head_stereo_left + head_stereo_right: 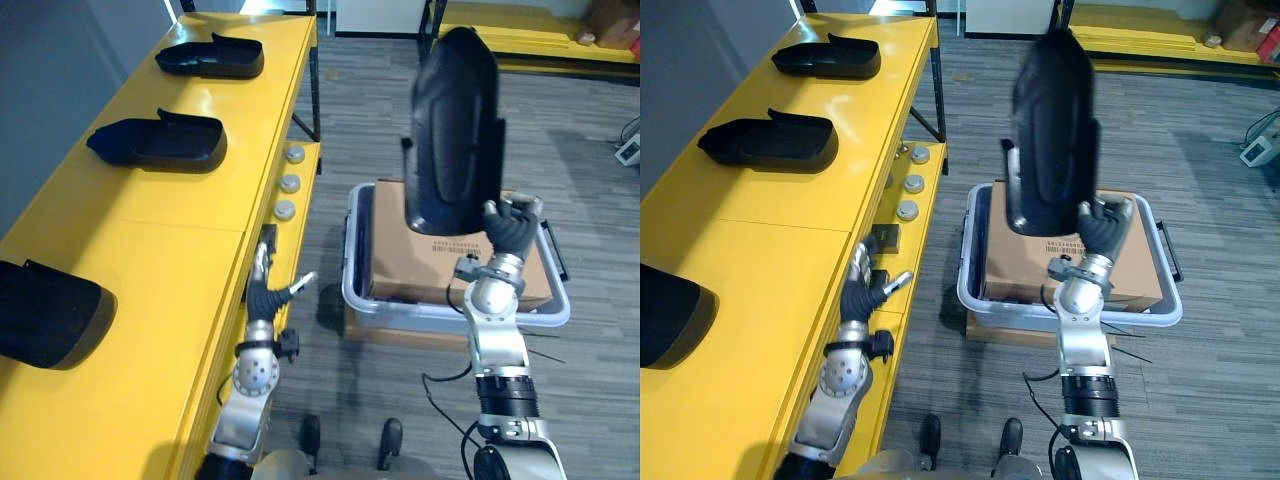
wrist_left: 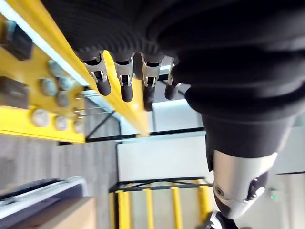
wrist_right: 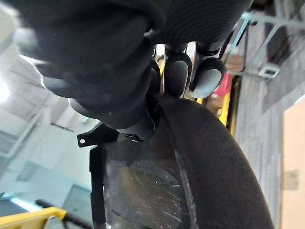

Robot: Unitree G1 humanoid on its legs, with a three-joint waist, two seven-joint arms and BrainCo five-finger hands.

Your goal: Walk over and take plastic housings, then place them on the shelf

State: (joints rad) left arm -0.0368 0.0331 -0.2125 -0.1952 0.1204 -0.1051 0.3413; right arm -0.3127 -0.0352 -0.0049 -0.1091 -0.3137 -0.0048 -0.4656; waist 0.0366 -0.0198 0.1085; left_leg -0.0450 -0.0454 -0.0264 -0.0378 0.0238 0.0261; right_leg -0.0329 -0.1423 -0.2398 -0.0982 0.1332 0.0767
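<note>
**Step in hand:** transfer to the shelf, placement not yet made. The right hand [image 1: 510,228] is clamped on the lower rim of the held housing [image 1: 452,130]. Its wrist view shows the fingers curled over the edge and the thumb against the inner face. The held housing stands upright in the air over the crate [image 1: 455,316] and its cardboard box [image 1: 400,250], well apart from the shelf [image 1: 180,250]. The left hand [image 1: 265,290] hangs just beside the shelf's front edge, fingers loosely extended, grasping nothing.

**On the shelf:** the far housing [image 1: 210,57], middle housing [image 1: 158,143] and near housing [image 1: 45,313] lie flat in a row along the top. The bare stretch between the middle and near ones looks the likely slot.

**Next move, as judged:** carry the piece left across the front edge, turn it from upright to lying, and lower it into that gap clear of its neighbours. Only then loosen the fingers.

**Materials:**
- The housings are black moulded plastic, thin-walled, each a long hollow shell with a rounded nose (rather shoe-like).
- The held one has a small holed tab at its rim. Its inner face appears scuffed, though the close view is too dark to be sure.
- The shelf top is smooth, glossy yellow, so a piece may slide on it.
- Round knobs [image 1: 288,183] sit on the lower ledge.
</note>
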